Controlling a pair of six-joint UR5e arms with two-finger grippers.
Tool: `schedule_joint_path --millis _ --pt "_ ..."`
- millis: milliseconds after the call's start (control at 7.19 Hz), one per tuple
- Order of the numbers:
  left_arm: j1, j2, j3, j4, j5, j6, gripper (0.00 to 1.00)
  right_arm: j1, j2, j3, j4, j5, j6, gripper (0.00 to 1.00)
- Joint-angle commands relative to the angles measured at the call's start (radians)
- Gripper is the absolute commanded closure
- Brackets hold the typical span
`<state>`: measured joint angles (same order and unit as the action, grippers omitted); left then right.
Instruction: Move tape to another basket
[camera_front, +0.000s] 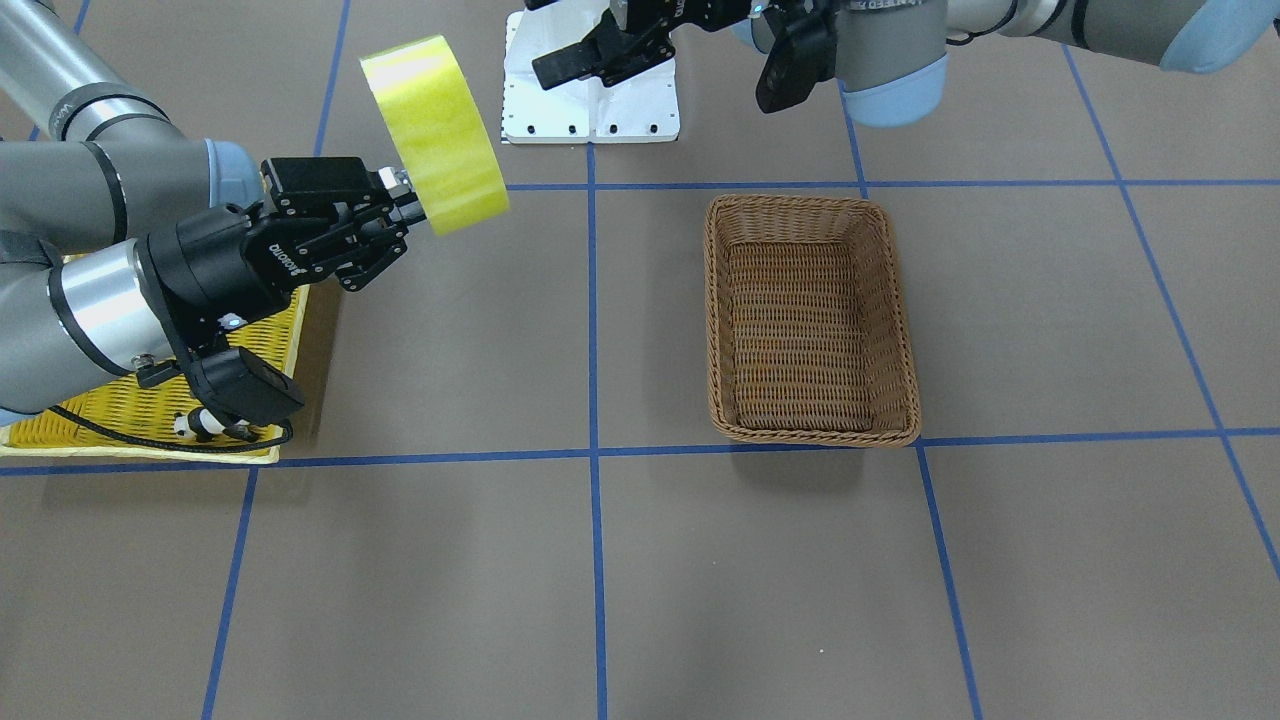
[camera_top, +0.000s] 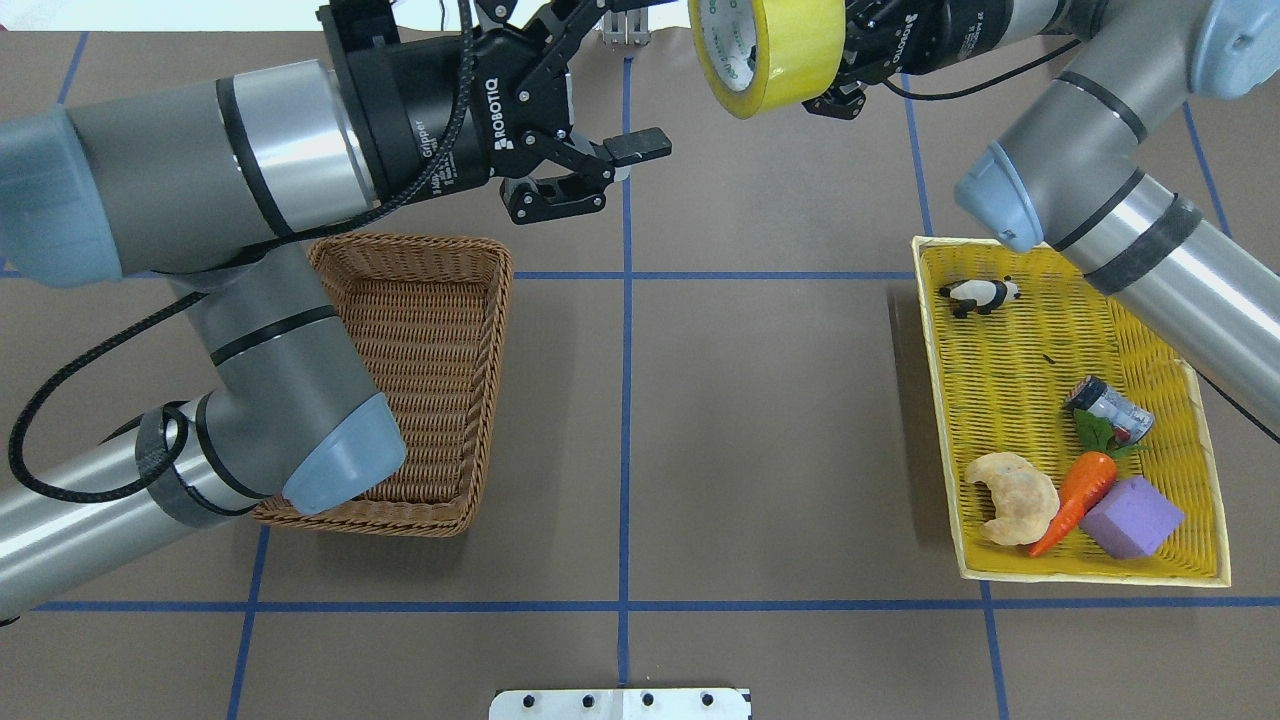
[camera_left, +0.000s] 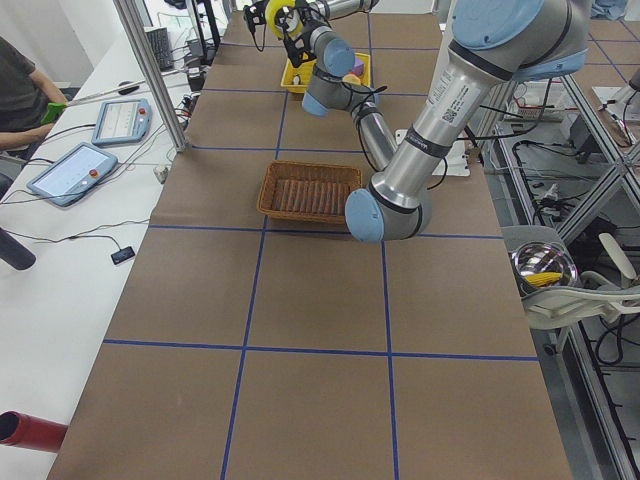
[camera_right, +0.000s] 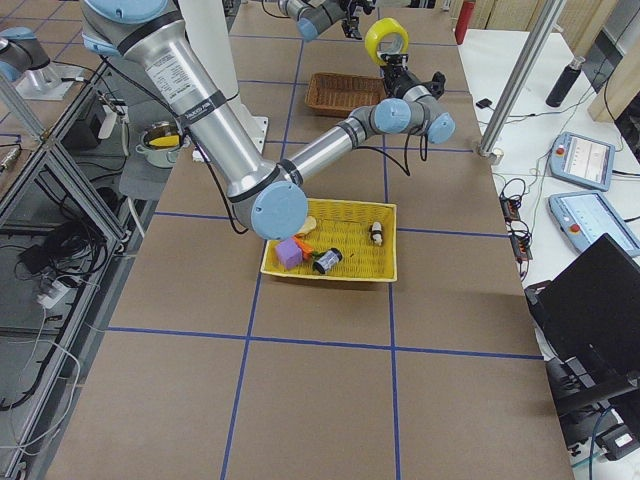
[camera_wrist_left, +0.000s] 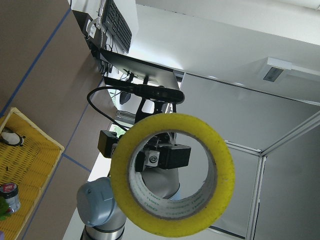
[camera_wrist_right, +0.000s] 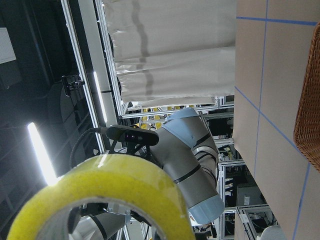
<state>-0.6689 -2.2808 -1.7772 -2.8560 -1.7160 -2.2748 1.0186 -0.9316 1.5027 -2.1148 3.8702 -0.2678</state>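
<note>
The yellow-green tape (camera_front: 437, 135) is held in the air, on edge, by my right gripper (camera_front: 398, 200), which is shut on its rim. In the overhead view the tape (camera_top: 770, 50) hangs over the table's far middle with the right gripper (camera_top: 848, 62) to the right of it. The brown wicker basket (camera_front: 812, 205) stands empty on the table; in the overhead view the basket (camera_top: 410, 243) lies partly under my left arm. My left gripper (camera_top: 615, 80) is open and empty, facing the tape, which shows in the lower middle of the left wrist view (camera_wrist_left: 172, 175). The right wrist view shows the tape (camera_wrist_right: 100, 195) and the basket's edge (camera_wrist_right: 309, 125).
A shallow yellow tray (camera_top: 940, 400) at the right holds a toy panda (camera_top: 980, 295), a small can (camera_top: 1110, 410), a carrot (camera_top: 1078, 490), a croissant (camera_top: 1015, 498) and a purple block (camera_top: 1130, 517). A white plate (camera_front: 590, 100) lies at the robot's base.
</note>
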Motion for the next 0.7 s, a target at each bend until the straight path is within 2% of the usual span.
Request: schedule_joint_path --millis 0,556 --pt "0.002 -0.038 0.022 0.0 0.022 0.003 0.04 -0.014 0.0 0.002 -0.001 0.0 -0.002 1.0" --pt "0.0 -0.051 0.039 -0.012 0.068 0.009 0.05 -0.029 -0.018 0.042 -0.002 -0.001 0.001 1.0"
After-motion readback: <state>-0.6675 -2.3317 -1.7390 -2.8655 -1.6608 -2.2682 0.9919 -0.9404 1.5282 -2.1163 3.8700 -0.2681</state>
